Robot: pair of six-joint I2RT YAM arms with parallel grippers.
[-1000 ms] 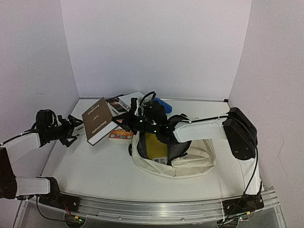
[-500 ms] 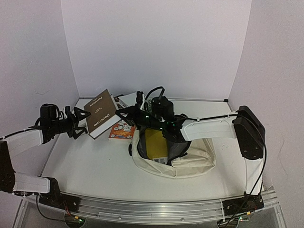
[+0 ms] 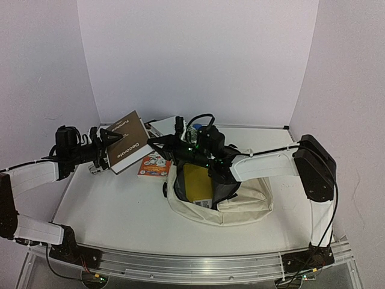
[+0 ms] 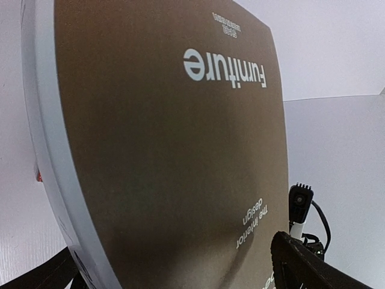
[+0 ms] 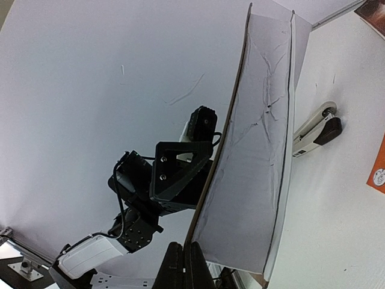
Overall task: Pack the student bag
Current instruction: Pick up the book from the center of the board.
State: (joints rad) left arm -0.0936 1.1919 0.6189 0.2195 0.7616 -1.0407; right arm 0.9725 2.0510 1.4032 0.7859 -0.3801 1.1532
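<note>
The student bag [image 3: 240,205] lies open at centre right, cream with a dark lining, a yellow flat item [image 3: 195,183] inside it. A brown hardcover book [image 3: 126,141] hangs tilted above the table's left rear. My right gripper [image 3: 153,142] is shut on the cover's edge; in the right wrist view its fingers [image 5: 183,256] pinch the thin brown cover of the book [image 5: 258,150]. My left gripper [image 3: 103,147] is open and rests against the book's outer face. The cover [image 4: 168,150] fills the left wrist view, one black finger [image 4: 301,265] in front of it.
An orange booklet [image 3: 153,165] lies flat left of the bag. More books [image 3: 162,126] and a blue object [image 3: 195,127] sit by the back wall. A small white-and-black tool [image 5: 316,129] lies on the table under the book. White walls enclose three sides.
The book has risen and moved toward the back, standing steeper. Both grippers went up with it, the right arm drawing back a little to the right.
</note>
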